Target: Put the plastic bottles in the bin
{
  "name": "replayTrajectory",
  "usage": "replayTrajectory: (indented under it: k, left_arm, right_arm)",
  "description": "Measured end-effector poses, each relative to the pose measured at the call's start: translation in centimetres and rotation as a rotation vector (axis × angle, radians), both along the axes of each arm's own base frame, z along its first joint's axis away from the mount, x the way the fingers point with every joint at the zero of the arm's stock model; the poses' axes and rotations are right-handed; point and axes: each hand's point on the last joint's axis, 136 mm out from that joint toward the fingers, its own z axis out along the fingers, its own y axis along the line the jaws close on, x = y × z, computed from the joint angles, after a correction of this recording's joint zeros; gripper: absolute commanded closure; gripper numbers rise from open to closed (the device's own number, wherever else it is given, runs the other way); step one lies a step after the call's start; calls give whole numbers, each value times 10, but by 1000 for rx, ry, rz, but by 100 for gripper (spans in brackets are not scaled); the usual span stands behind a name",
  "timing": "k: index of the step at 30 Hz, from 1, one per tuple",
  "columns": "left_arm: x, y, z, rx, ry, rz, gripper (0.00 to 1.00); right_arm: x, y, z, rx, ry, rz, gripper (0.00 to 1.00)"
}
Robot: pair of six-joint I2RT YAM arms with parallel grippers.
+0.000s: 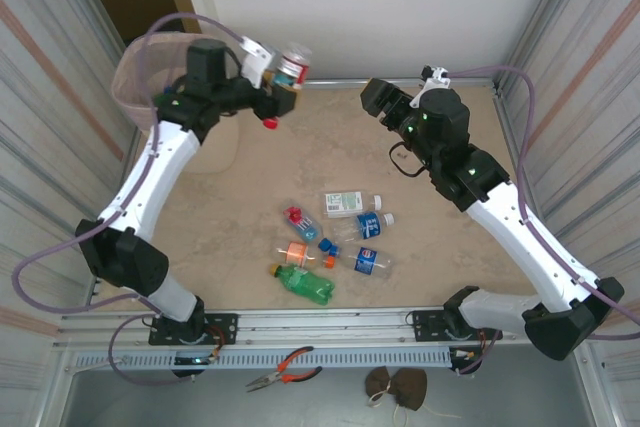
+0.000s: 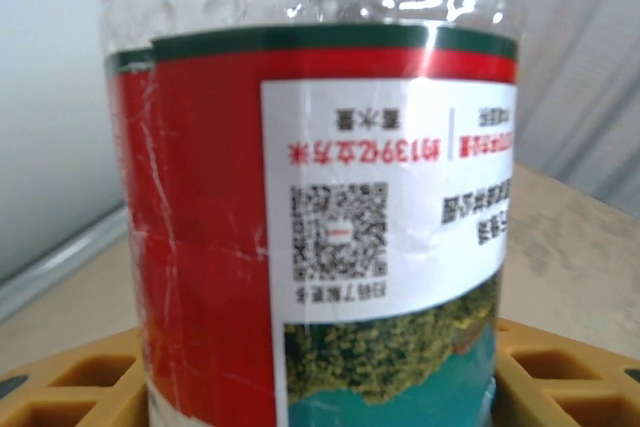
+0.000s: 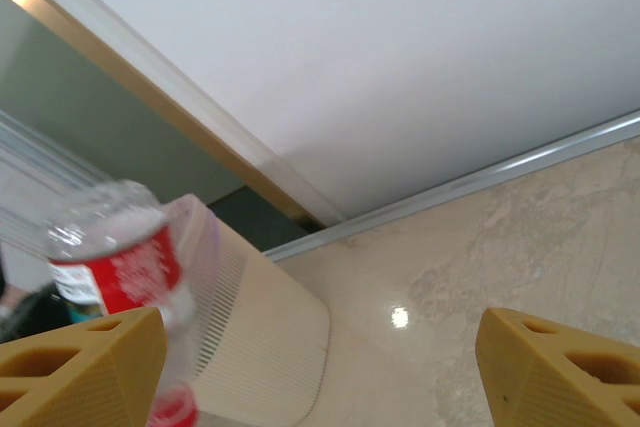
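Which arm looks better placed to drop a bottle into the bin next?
Left. The left hand grips a red-labelled bottle, raised on the bin's side of the table. The right hand is open and empty, farther from the bin.

A: Where is the left gripper (image 1: 285, 95)?
B: Near the bin (image 1: 135, 75), clamped on a red-labelled bottle (image 1: 294, 65).
A: And the table (image 1: 240, 197)?
B: Six more bottles (image 1: 350, 204) lie clustered near its middle.
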Motion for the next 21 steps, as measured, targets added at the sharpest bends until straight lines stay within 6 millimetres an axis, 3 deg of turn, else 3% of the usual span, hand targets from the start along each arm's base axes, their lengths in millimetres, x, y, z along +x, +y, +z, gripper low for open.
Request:
replayTrajectory:
  k: [6, 12, 16, 21]
  left_arm:
    - [28, 81, 44, 14, -102, 194, 39]
    - [49, 157, 64, 68, -162, 404, 39]
    - [60, 202, 62, 95, -159, 528, 40]
    - [78, 251, 38, 140, -108, 671, 41]
  right_arm:
    - [0, 0, -2, -5, 7, 0, 20]
    - [-1, -1, -7, -16, 23, 1, 21]
    - [-1, 0, -10, -21, 32, 4, 21]
    - [-1, -1, -13, -26, 40, 3, 21]
